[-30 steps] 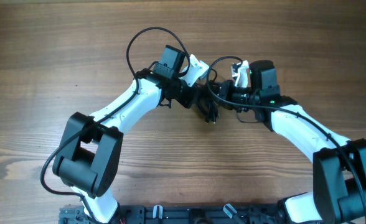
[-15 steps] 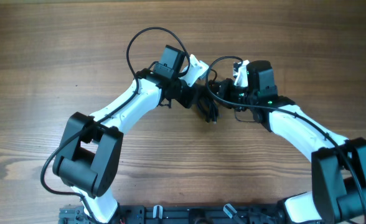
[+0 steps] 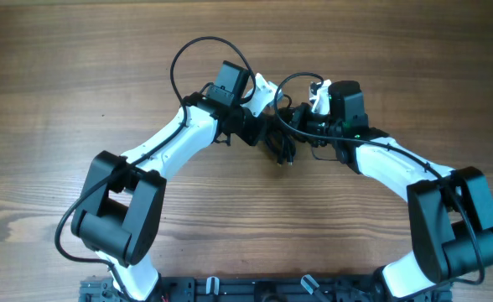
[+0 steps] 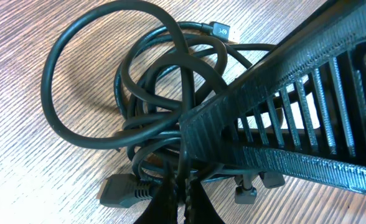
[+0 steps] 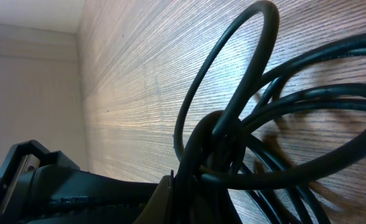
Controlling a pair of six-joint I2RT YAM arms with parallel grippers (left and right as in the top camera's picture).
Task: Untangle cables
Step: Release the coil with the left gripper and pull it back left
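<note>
No legible text, brand or number is found in any view. A faint mark on a plug end [image 4: 223, 30] of the cables [image 4: 184, 74], upper centre, cannot be read.

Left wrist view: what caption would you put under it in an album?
Left gripper shut on a strand of tangled black cables on a wooden table.

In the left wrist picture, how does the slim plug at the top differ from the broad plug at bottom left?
The slim black plug with a pale metal tip is narrow and long; the broad dark grey plug is wider and blockier. The slim plug lies at the far edge of the tangled black cables; the broad plug lies near the left end effector. Both end black cords, and neither is gripped.
</note>
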